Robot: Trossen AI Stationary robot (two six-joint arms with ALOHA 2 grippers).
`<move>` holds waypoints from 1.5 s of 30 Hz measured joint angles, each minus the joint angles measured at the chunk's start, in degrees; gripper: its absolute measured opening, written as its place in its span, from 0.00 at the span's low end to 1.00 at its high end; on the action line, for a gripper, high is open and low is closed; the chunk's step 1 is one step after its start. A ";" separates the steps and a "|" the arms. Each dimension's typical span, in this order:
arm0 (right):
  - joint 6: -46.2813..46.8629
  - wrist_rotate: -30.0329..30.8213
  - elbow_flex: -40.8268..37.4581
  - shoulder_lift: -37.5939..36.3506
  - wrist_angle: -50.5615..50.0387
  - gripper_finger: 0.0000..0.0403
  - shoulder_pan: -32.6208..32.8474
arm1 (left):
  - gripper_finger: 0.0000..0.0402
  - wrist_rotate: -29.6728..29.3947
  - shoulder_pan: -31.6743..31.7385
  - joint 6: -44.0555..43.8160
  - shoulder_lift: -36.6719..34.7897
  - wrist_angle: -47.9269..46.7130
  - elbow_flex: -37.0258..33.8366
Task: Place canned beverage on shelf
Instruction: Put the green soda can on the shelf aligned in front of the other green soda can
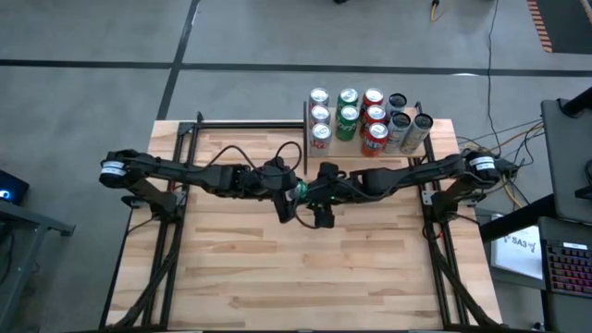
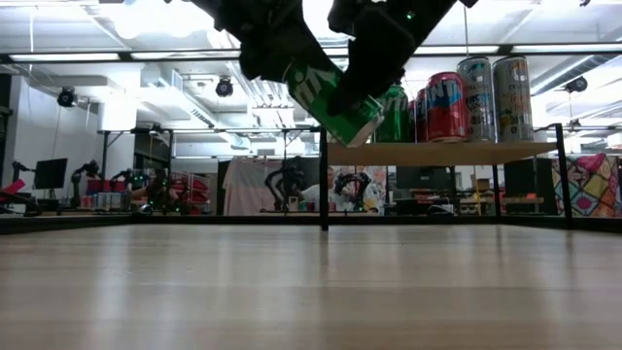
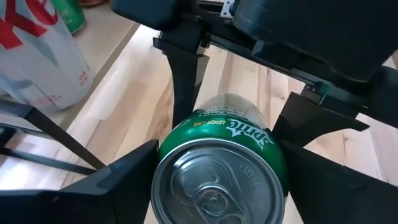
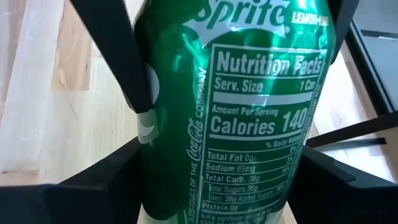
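The green can (image 2: 335, 102) is a smooth aluminium cylinder with a silver lid and pull tab, white lettering and a nutrition panel on its glossy side. It hangs tilted in the air above the middle of the table (image 1: 305, 268), clear of the surface, with both arms meeting on it.

The left gripper (image 1: 294, 196) has its dark, flat fingers (image 3: 118, 180) on either side of the can's top rim, opening to let go of the can. The right gripper (image 1: 319, 199) straddles the can body; its fingers (image 4: 118, 81) lie against the printed side, closed on the can. The two grippers touch the same can from opposite sides.

The table is striped butcher-block wood, matte, with black metal framing along both side edges.

The shelf (image 2: 442, 153) stands at the far edge, toward the far right corner: a thin board of plain light wood carried on thin black posts. On it stand upright cans (image 1: 365, 120) in close rows: silver-and-red nearest the left post, green next, red after them, and taller slim silver ones at the right end.
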 joint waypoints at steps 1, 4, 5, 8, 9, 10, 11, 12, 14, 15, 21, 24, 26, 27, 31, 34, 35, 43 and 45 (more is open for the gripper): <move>-0.17 0.09 -0.19 -0.27 0.13 0.70 0.00 | 0.74 0.00 0.00 0.45 -0.02 0.18 0.00; -1.07 0.17 -1.40 -1.67 0.67 0.70 0.00 | 0.79 0.14 0.01 2.19 -0.15 1.17 0.00; -1.35 -0.12 -2.11 -2.38 0.84 0.70 0.00 | 0.80 0.74 0.02 2.99 -0.39 1.37 0.00; -0.67 -0.77 -5.74 -5.47 -0.14 0.70 0.10 | 0.82 2.12 -0.02 5.00 -2.07 2.89 0.04; -0.22 -0.84 -7.39 -6.89 0.87 0.70 0.11 | 0.82 2.13 -0.04 5.72 -2.75 3.14 0.04; 0.38 -0.84 -9.17 -8.44 2.65 0.70 0.11 | 0.82 2.15 -0.04 6.40 -3.41 3.23 0.04; 0.64 -0.81 -11.08 -10.37 4.61 0.70 0.11 | 0.82 2.14 -0.04 7.28 -4.14 3.25 0.04; 0.78 -0.66 -13.18 -12.21 6.92 0.70 0.09 | 0.82 2.14 -0.04 8.45 -4.77 3.36 0.02; 1.02 -0.38 -17.44 -15.85 13.35 0.70 0.09 | 0.81 2.49 -0.07 11.02 -6.11 4.35 -0.07; 0.86 -0.34 -19.71 -17.26 17.13 0.70 0.08 | 0.81 3.72 -0.09 12.24 -6.63 5.79 -0.42; -5.59 -1.36 -29.01 -23.60 38.06 0.70 0.09 | 0.78 9.62 -0.15 14.94 -9.06 17.69 -7.25; -6.04 -2.27 -31.08 -24.53 42.32 0.70 0.10 | 0.78 9.55 -0.11 14.54 -11.36 25.21 -11.81; -6.62 -4.27 -32.68 -24.24 44.93 0.70 0.07 | 0.78 9.53 -0.11 14.53 -12.00 34.24 -15.70; -7.12 -4.86 -33.33 -23.63 47.47 0.70 0.09 | 0.78 9.53 -0.11 14.53 -12.00 39.63 -17.84; -8.79 -5.53 -34.18 -22.22 55.01 0.70 0.12 | 0.78 9.38 0.01 14.53 -10.34 58.21 -23.89; -8.82 -5.13 -34.23 -21.15 55.29 0.70 0.07 | 0.78 9.35 0.02 14.51 -8.34 63.17 -25.47; -8.84 -5.10 -34.19 -21.00 55.14 0.70 0.07 | 0.78 9.35 0.05 14.51 -7.56 63.79 -25.67; -8.56 -5.34 -33.75 -21.03 54.68 0.70 0.22 | 0.78 9.31 0.07 13.43 0.23 66.20 -21.07; -8.77 -5.35 -33.75 -21.03 54.34 0.70 0.22 | 0.78 9.32 0.07 13.63 1.05 66.25 -20.15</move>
